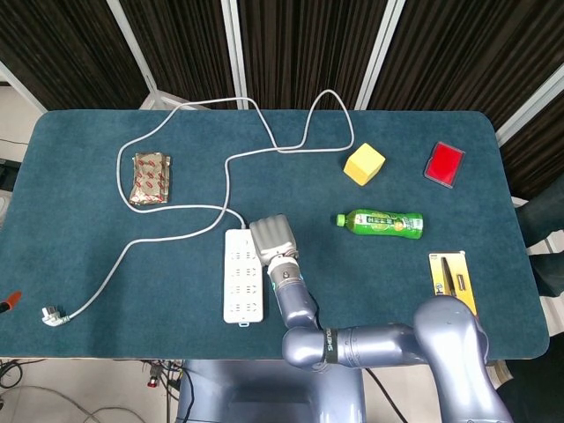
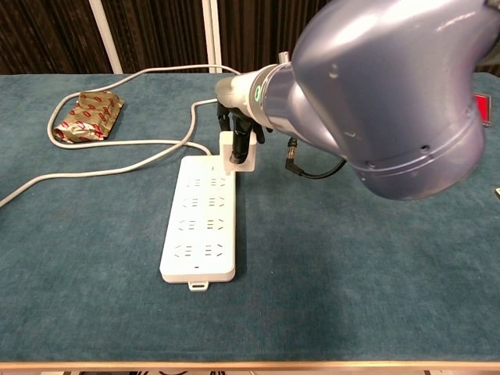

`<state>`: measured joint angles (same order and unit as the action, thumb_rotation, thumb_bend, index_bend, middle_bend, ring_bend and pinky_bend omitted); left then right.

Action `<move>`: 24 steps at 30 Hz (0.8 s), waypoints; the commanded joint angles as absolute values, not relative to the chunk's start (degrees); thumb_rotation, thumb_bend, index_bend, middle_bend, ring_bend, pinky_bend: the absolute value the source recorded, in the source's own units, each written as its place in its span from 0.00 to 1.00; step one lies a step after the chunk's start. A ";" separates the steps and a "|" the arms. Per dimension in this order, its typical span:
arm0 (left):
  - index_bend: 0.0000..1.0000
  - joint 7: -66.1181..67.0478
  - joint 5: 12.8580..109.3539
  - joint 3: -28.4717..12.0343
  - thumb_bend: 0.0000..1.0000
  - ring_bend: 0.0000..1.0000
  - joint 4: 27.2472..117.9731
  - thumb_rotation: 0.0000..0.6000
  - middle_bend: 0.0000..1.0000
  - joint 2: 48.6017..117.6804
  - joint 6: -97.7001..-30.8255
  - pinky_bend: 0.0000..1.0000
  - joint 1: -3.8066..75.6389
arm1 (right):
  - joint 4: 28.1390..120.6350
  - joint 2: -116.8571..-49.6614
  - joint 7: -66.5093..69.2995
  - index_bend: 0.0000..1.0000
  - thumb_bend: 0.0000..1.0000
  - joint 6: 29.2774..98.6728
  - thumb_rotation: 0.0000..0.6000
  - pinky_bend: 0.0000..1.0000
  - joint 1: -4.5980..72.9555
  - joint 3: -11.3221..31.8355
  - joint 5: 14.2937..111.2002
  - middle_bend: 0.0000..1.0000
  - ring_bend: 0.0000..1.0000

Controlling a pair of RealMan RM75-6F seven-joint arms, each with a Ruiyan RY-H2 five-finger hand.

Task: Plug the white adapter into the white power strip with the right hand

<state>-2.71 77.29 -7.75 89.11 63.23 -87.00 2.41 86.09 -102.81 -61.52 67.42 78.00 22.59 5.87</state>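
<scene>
The white power strip [image 1: 243, 274] [image 2: 201, 217] lies flat on the teal table, its cord leaving from the far end. My right hand [image 1: 272, 237] [image 2: 238, 125] hangs over the strip's far right corner and grips the white adapter [image 2: 237, 152], which stands upright just above or touching that corner. From the head view the hand hides the adapter. My left hand shows in neither view.
A foil snack packet [image 1: 151, 177] [image 2: 87, 116] lies at the left. A yellow block [image 1: 364, 164], a green bottle [image 1: 381, 223], a red box [image 1: 444, 164] and a yellow card with a black tool [image 1: 451, 277] sit at the right. The strip's cord [image 1: 231, 158] loops across the back, ending in a plug [image 1: 53, 315].
</scene>
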 commanded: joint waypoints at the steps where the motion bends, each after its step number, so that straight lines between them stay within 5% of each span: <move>1: 0.11 -2.57 77.23 -7.79 0.07 0.00 89.09 1.00 0.00 63.30 -87.04 0.00 2.42 | 85.84 -103.03 -62.05 0.72 0.55 67.72 1.00 0.38 78.17 22.65 5.47 0.64 0.55; 24: 0.11 -2.26 77.08 -7.85 0.07 0.00 89.15 1.00 0.00 63.35 -87.08 0.00 2.40 | 83.89 -106.22 -66.61 0.72 0.55 69.99 1.00 0.38 80.76 24.96 2.95 0.64 0.55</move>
